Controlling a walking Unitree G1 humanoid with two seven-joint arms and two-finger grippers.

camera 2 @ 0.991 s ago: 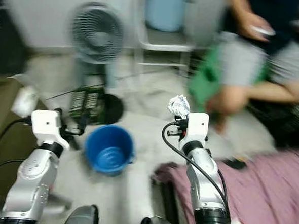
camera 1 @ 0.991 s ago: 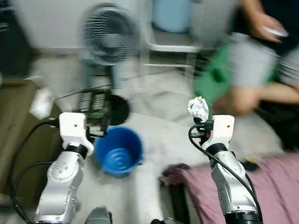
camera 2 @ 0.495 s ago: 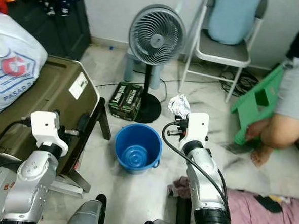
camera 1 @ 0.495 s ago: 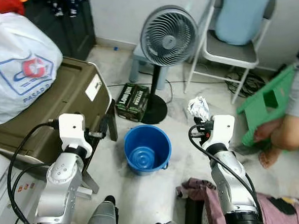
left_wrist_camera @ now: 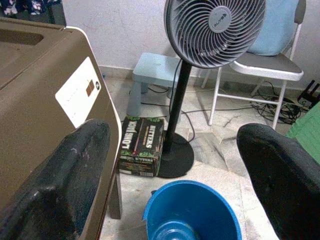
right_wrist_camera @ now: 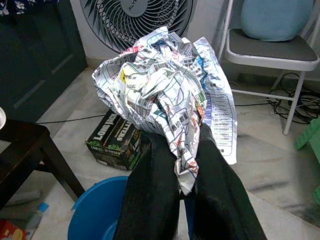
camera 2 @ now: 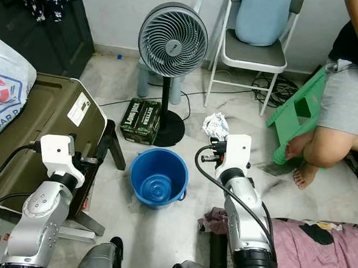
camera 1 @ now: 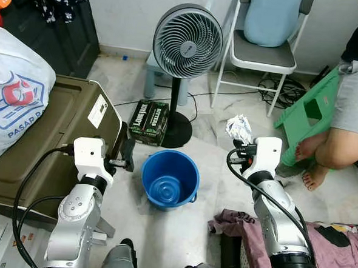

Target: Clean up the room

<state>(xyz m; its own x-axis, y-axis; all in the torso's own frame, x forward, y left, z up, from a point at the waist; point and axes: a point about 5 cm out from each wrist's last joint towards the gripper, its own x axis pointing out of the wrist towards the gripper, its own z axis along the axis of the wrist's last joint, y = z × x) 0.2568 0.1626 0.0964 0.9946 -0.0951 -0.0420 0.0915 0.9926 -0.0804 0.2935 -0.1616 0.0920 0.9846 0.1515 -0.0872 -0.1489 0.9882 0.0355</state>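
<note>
Right gripper (right_wrist_camera: 187,165): raised in front of the robot, its two black fingers (right_wrist_camera: 150,200) pressed together on a crumpled ball of printed paper (right_wrist_camera: 167,95); the paper sits at the fingertips, off the floor, to the right of the bucket and above floor level.

Left gripper (left_wrist_camera: 175,165): held level beside the brown bin, fingers wide apart with nothing between them; the bucket shows in the gap.

Blue bucket (camera 1: 170,179): upright on the pale marble floor (camera 1: 224,191), between the two arms; inside looks bare, apart from its moulded bottom.

Brown bin (camera 1: 45,138): large, at the robot's left, lid closed, white label on its near face; a white plastic bag (camera 1: 14,93) with red and blue print rests on top.

Standing fan (camera 1: 188,40): grey, on a black pole and round black base just beyond the bucket; a small pale stool (left_wrist_camera: 152,67) behind it.

Dark printed carton (camera 1: 148,121): on the floor, touching the fan base on its left side.

Folding chair (camera 1: 263,54): white frame, grey seat, pale blue cushion (camera 1: 272,18) against its back; cables on the floor beneath.

Green step stool (camera 1: 311,115): tilted, at the right.

Person (camera 1: 351,102): seated at the far right, grey shorts, bare feet on the floor.

Pink cloth (camera 1: 317,252): spread over a raised, dark-sided object at lower right.
</note>
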